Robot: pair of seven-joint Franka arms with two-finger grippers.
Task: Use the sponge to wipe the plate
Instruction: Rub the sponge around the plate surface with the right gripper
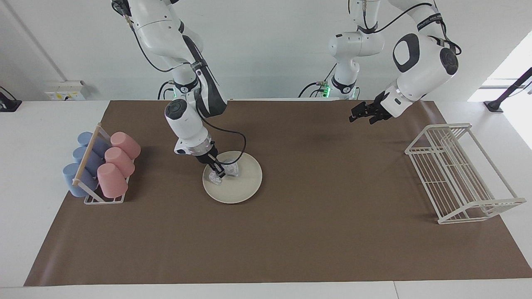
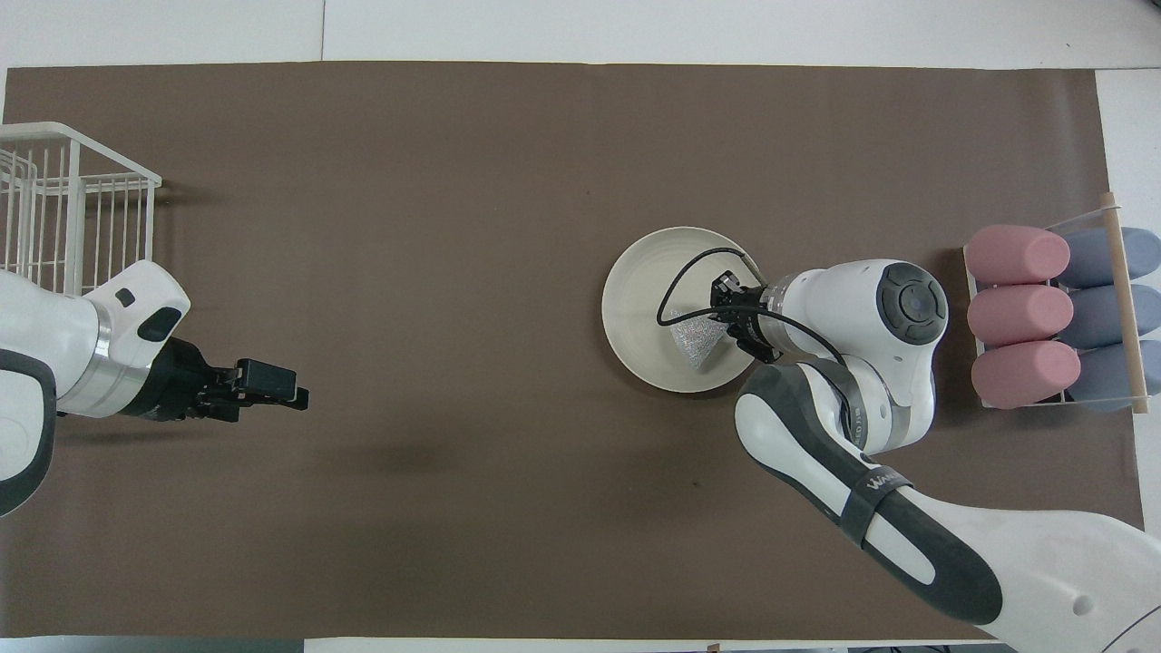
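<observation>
Plate: the plate [image 1: 237, 182] lies flat on the brown mat [image 1: 291, 241], about midway along the table [image 1: 25, 124], somewhat toward the right arm's end; cream-white, round, shallow rim

Sponge: the sponge [image 1: 227, 171] sits on the plate, on the part of it nearer to the robots and toward the right arm's end; shiny, silvery, crumpled; in the overhead view it shows as a small glittering wedge [image 2: 694, 342] just inside the plate's rim [image 2: 635, 272]

Right end effector: the right end effector [image 1: 217, 169] is down on the plate, tilted, its fingertips pinched tight on the sponge and pressing it against the plate's surface; a black cable loops from its wrist over the plate

Left end effector: the left end effector [image 1: 360, 115] hangs in the air over the mat near the left arm's end of the table, well apart from the plate; its fingers stand wide and hold nothing; this arm waits

Dish rack: a white wire rack [image 1: 461, 174] stands at the left arm's end of the table, on the edge of the mat

Cup holder: a small rack [image 1: 93, 197] with a wooden rod stands at the right arm's end; pink cups [image 1: 116, 164] and blue cups [image 1: 81, 164] lie on their sides in it, in two rows, the pink row beside the blue row and closer to the plate
</observation>
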